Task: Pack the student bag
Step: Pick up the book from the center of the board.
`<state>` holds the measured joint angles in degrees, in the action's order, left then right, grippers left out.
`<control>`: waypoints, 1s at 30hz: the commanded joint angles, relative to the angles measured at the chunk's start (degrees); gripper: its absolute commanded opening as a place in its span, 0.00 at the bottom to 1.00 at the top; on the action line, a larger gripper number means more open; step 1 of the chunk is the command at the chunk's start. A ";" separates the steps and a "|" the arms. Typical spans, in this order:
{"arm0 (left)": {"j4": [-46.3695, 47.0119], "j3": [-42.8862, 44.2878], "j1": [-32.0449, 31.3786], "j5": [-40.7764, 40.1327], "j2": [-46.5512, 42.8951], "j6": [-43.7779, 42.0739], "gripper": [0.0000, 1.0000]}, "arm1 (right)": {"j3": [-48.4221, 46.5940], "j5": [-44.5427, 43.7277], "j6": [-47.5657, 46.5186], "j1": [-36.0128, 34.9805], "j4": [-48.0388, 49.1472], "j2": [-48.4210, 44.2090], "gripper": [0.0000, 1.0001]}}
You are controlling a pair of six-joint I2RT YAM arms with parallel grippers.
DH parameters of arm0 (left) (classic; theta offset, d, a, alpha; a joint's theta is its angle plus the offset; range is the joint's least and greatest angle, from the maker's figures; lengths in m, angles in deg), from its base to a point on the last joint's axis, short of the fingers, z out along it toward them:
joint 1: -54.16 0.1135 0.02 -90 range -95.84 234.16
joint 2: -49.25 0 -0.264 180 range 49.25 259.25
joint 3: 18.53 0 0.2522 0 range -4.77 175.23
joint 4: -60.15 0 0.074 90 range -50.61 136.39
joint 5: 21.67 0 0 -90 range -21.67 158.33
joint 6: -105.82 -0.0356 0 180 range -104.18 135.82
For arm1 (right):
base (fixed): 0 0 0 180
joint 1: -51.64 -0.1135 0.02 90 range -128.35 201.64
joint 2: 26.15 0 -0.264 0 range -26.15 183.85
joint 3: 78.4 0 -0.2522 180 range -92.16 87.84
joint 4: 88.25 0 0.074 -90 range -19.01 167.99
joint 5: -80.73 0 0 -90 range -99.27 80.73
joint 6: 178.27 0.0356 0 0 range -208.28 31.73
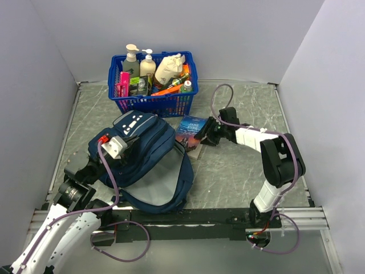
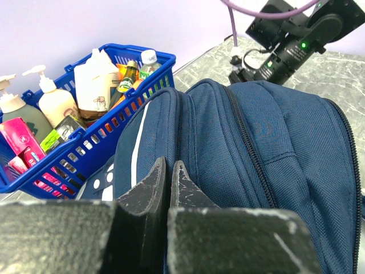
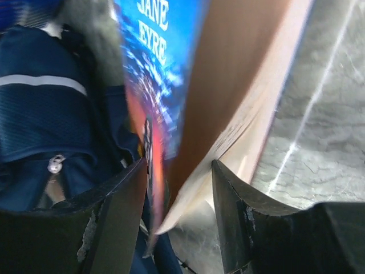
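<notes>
— left of centre on the table, the student bag [image 1: 145, 165] lies with its main mouth unzipped. anything packed?
— nothing i can see. the right gripper [image 3: 178, 182] is open around the book [image 1: 191, 130], tilted at the bag's right edge (not inside yet). the left gripper [image 2: 170, 177] is closed against the bag's top. the far basket [image 1: 154, 104] looks full.

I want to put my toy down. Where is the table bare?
Bare table lies between the backpack and the right arm, and at the far right beside the blue basket. The middle left is crowded.
</notes>
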<state>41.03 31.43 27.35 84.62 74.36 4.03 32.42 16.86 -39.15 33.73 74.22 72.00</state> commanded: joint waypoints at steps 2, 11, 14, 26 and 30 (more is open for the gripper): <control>6.77 2.20 0.53 0.49 -0.76 -0.78 0.01 | 1.45 -0.99 3.08 -0.90 4.99 2.22 0.58; 7.12 2.47 0.53 1.37 -0.41 -0.25 0.01 | 6.72 -3.36 9.76 -0.81 14.66 2.22 0.50; 6.86 3.08 0.44 1.28 -0.32 -0.25 0.01 | 7.95 -3.63 11.87 -0.81 18.43 3.36 0.46; 5.98 3.52 0.53 1.81 -0.05 -0.25 0.01 | 6.38 -5.83 14.24 -1.34 22.40 1.18 0.43; 5.72 3.43 0.44 2.07 -0.05 -0.16 0.01 | 6.11 -6.00 14.59 -1.42 23.28 -1.20 0.45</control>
<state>40.92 31.46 27.50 85.65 74.77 4.10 41.03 15.09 -26.52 32.36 86.59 74.99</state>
